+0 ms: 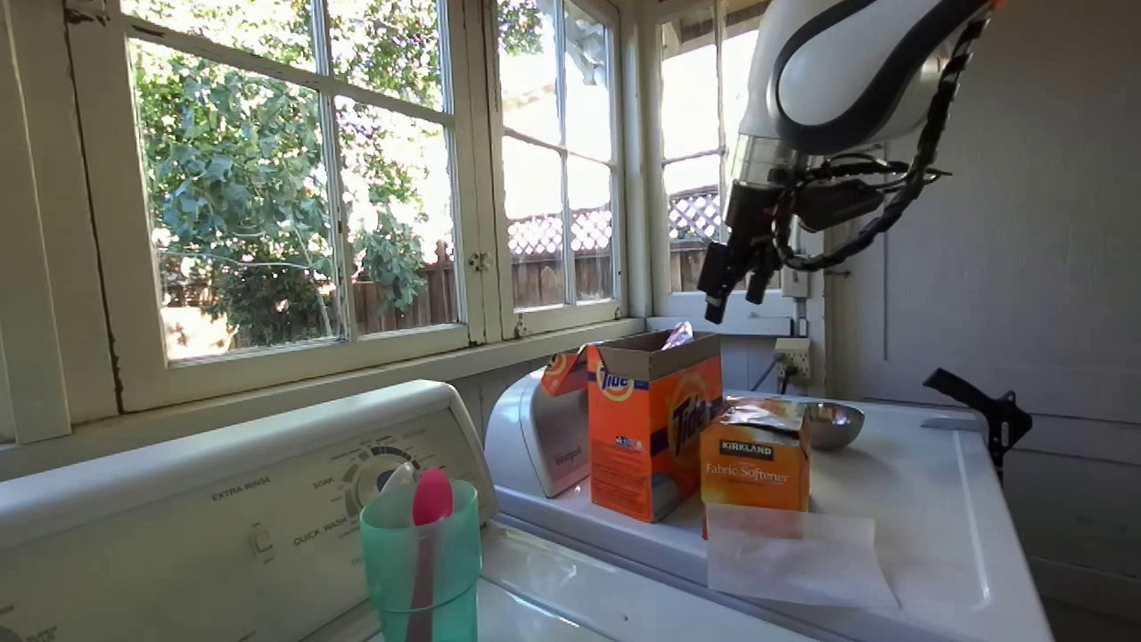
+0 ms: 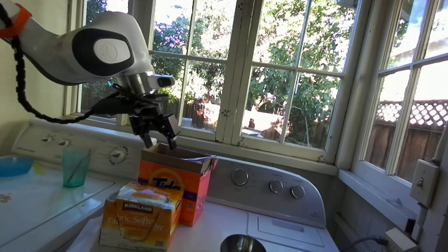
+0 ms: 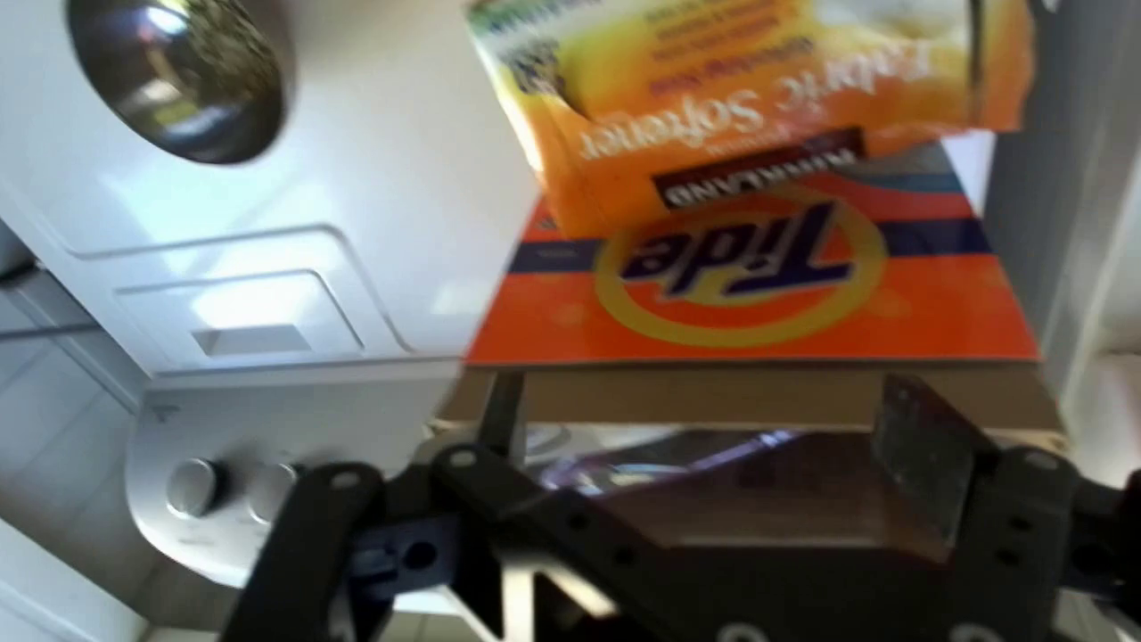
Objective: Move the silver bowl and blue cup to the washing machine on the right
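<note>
The silver bowl point(image 1: 835, 428) stands on the flat white top of the washing machine point(image 1: 918, 499), behind the orange boxes. It also shows in an exterior view point(image 2: 243, 244) and at the upper left of the wrist view point(image 3: 178, 80). The blue cup point(image 1: 460, 557) stands upright on the neighbouring dial-panel machine, with a pink spoon and a pale one in it. It also shows in an exterior view point(image 2: 72, 175) and is out of the wrist view. My gripper point(image 1: 735, 305) is open and empty, pointing down above the open Tide box, apart from the bowl and cup.
The tall open Tide box point(image 1: 655, 446) and the Kirkland box point(image 1: 756, 473) stand on the washing machine. A white sheet point(image 1: 793, 562) lies before them. The dial-panel machine point(image 1: 223, 544) also bears a blue bowl point(image 2: 15, 166). Windows point(image 2: 280, 87) run behind.
</note>
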Tool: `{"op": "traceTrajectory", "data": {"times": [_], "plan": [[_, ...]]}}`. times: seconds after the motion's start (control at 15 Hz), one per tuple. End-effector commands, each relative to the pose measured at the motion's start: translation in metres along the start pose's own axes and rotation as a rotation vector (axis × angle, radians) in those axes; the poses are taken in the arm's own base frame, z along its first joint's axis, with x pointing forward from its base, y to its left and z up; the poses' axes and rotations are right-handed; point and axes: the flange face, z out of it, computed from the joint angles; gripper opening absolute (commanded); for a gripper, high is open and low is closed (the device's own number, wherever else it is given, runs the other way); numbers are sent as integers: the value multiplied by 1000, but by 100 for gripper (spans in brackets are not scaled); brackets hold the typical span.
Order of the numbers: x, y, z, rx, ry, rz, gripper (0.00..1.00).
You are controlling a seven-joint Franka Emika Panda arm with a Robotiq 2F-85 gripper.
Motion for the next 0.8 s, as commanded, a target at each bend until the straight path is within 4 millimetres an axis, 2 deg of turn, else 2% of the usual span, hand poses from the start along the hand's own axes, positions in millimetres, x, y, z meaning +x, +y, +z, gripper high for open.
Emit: {"op": "traceTrajectory", "data": {"times": [0.0, 0.13, 0.33, 0.53, 0.73], "plan": [[15, -85, -23, 133, 109, -88, 100], [19, -136, -31, 212, 141, -171, 100], [18, -196, -41, 309, 176, -319, 100], [13, -236, -45, 409, 197, -464, 100], [7, -260, -34, 494, 228, -612, 100]]}}
